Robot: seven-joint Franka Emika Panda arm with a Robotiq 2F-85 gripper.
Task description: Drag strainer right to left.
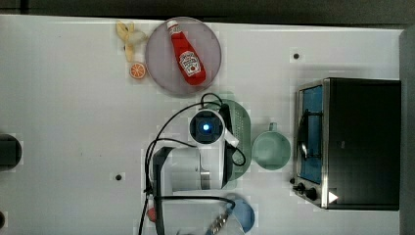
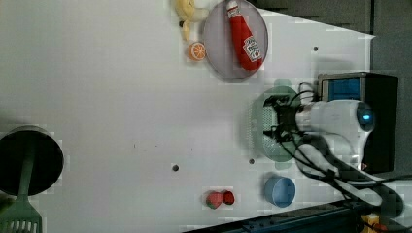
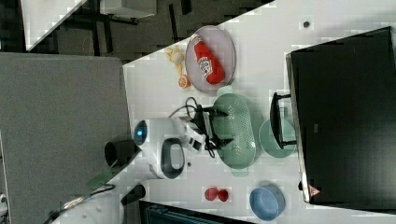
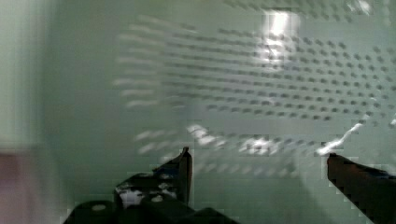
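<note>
Gripper [image 3: 219,126] is spread wide, nothing clamped between the fingers [image 4: 180,170]. In the wrist view the two dark fingertips stand far apart with the strainer's [image 4: 261,84] perforated bottom right behind them; the gap between them is bare green plastic. Can't tell from that view whether the tips actually touch the bottom.

In the right view the fingers reach over the strainer [image 3: 238,130] from the right view's left side, the tips spaced along its length, inside the rim. The left view shows the same: gripper [image 2: 273,116] over the strainer [image 2: 260,127], arm body coming in from the left view's right.

The strainer sits on the white table [image 1: 68,98], in the middle region. In the top view the arm covers most of it; a strip of the strainer [image 1: 241,127] shows at the arm's right edge. The pale green mug [image 1: 271,149] is just beside it on the top view's right, then the black toaster oven [image 1: 362,142] beyond the mug. The grey-lilac plate [image 1: 159,58] with the ketchup bottle [image 1: 187,53] lies near the strainer's upper end in the top view, close but apart. An orange slice [image 1: 137,70] and a banana [image 1: 128,36] sit at the plate's left in the top view. A blue bowl [image 3: 267,203] and a strawberry [image 3: 216,194] lie near the strainer's other end in the right view, apart from it.
</note>
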